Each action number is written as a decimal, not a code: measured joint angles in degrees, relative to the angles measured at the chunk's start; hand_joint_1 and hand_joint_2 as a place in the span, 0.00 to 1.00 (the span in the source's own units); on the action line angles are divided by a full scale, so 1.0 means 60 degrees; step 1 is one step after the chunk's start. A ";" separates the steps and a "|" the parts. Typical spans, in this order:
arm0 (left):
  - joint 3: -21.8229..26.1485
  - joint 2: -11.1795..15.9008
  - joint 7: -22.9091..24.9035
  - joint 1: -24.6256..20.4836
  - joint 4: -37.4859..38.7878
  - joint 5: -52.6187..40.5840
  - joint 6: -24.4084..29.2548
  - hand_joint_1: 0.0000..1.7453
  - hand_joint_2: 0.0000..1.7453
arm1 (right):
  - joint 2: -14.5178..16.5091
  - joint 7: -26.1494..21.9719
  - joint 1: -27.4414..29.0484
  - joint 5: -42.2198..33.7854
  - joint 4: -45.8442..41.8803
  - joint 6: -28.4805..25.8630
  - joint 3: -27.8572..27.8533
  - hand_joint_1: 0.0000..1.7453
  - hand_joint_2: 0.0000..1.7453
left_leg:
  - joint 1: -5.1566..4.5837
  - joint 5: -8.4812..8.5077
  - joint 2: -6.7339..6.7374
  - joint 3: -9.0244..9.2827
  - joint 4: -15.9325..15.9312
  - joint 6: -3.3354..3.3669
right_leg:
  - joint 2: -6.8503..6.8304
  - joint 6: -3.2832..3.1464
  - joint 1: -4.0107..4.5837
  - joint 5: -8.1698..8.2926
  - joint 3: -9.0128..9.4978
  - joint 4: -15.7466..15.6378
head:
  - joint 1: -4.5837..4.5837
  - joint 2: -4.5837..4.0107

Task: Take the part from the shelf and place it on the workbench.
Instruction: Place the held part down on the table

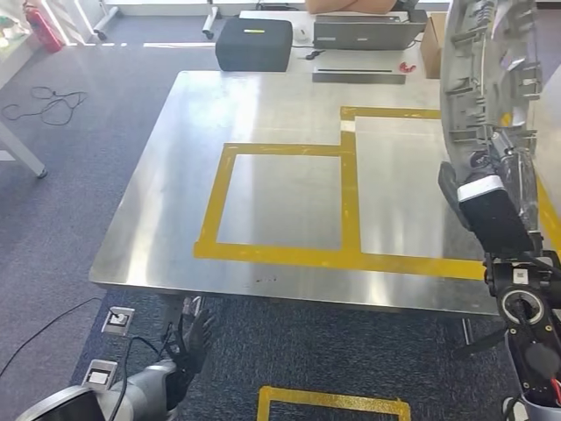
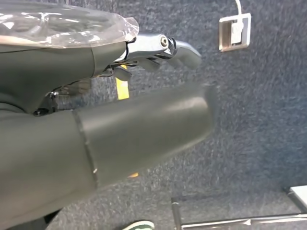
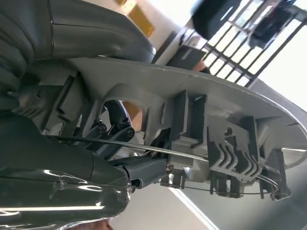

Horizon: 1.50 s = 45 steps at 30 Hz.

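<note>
1. Right hand (image 1: pixel 493 180) grips the round grey moulded-plastic part (image 1: pixel 486 70) by its lower rim, holding it upright above the right edge of the workbench, presumably so its ribbed back stays clear of the surface until it is lowered.
2. Left hand (image 1: pixel 192 342) hangs low beside the table, fingers loosely spread, holding nothing.
3. Ahead, the shiny steel workbench (image 1: pixel 284 105) carries yellow tape rectangles (image 1: pixel 284 200), likely the placement marks.
4. Beyond it lie a black case (image 1: pixel 254 44) and a long grey box-shaped unit.
</note>
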 joint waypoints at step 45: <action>-0.0241 -0.0143 0.0087 -0.0129 0.0000 -0.0408 0.0033 0.00 0.00 | 0.1458 0.1037 -0.2558 0.6686 0.8236 0.1321 0.2597 1.00 1.00 | 0.0029 0.0035 -0.0017 0.0078 -0.0162 -0.0196 | -0.0032 -0.0114 0.0011 -0.0019 0.0030 -0.0021 | -0.0016 0.0000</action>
